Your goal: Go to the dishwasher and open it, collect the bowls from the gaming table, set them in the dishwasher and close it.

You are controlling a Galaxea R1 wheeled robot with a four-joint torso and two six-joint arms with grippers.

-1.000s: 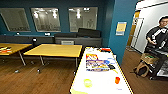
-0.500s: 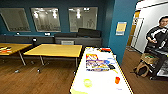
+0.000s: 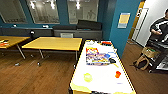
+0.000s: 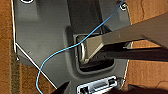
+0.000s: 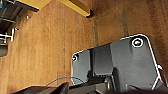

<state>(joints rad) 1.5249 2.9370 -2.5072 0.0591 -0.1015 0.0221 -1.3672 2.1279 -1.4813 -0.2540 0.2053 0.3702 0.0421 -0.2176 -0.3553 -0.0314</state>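
You are looking down the gaming table (image 3: 105, 80), its white top running away from you; the pale yellow-green bowl (image 3: 87, 77) sits near the close end toward the left edge, the smaller orange-red bowl (image 3: 117, 74) well apart from it near the right edge, and colourful game boxes (image 3: 98, 57) lie farther up the top. A yellow-topped table (image 3: 53, 43) stands to the left on the wooden floor (image 3: 32, 77), and a person (image 3: 160, 28) stands at the far right. Your wrist views look down past the robot's dark plate onto that floor; whether either pincer is released or clenched, you cannot tell.
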